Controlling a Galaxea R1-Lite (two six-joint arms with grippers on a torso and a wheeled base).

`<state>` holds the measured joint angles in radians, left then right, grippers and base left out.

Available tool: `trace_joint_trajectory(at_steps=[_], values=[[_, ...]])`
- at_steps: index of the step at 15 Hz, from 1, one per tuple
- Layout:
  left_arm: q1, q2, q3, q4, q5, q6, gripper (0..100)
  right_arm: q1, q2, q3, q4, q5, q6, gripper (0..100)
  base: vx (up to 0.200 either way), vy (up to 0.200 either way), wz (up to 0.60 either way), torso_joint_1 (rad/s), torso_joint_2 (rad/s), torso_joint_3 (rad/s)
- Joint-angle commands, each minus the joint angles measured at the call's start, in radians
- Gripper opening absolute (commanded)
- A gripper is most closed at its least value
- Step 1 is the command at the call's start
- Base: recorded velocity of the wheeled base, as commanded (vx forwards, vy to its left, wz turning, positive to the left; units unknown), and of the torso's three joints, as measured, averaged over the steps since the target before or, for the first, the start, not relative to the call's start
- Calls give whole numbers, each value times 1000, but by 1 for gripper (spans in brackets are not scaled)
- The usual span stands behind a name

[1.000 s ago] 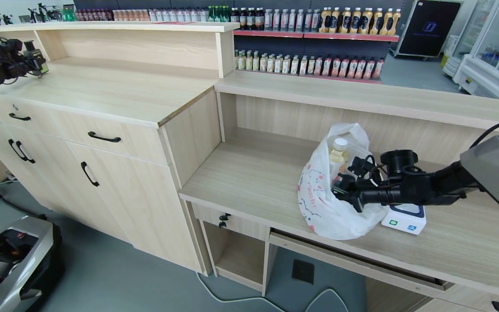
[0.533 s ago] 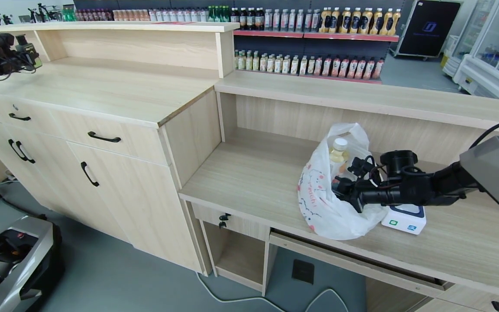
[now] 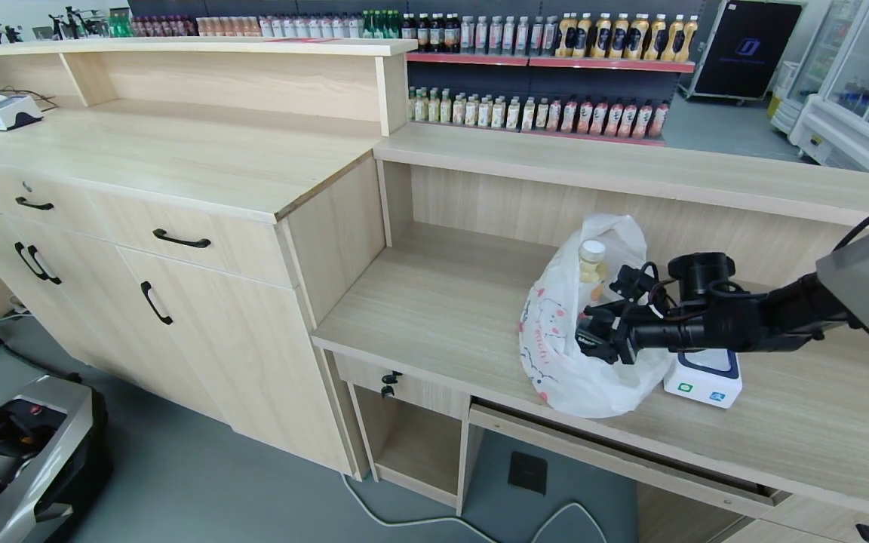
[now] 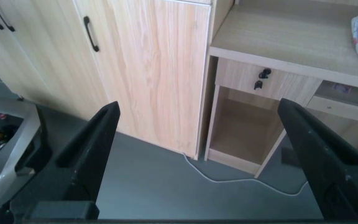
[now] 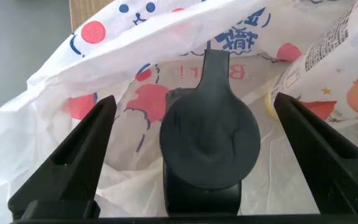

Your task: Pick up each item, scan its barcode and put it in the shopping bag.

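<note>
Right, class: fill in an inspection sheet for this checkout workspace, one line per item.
Surface: light wood counter, lower level holds the work.
Job's things: white shopping bag stands on it, with a white-capped bottle upright and a dark rounded item inside; white scanner box beside the bag.
Clutter: small white device on the raised counter.
Grippers: right gripper open at the bag's mouth; left gripper open above the floor.
Cables: white cable on the floor.
Surroundings: drink shelves, glass-door fridges.
</note>
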<state>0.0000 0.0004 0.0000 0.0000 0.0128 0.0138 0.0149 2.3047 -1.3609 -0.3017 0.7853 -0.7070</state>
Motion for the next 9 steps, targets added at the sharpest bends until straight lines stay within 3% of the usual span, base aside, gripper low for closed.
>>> trace_joint_trajectory(at_steps=[1, 9], values=[[0, 0, 0, 0, 1, 0, 100, -1, -36, 6, 1, -5, -2, 100, 0, 0, 0, 0, 0, 0], [0, 0, 0, 0, 0, 0, 100, -18, -214, 86, -8, -41, -3, 100, 0, 0, 0, 0, 0, 0]])
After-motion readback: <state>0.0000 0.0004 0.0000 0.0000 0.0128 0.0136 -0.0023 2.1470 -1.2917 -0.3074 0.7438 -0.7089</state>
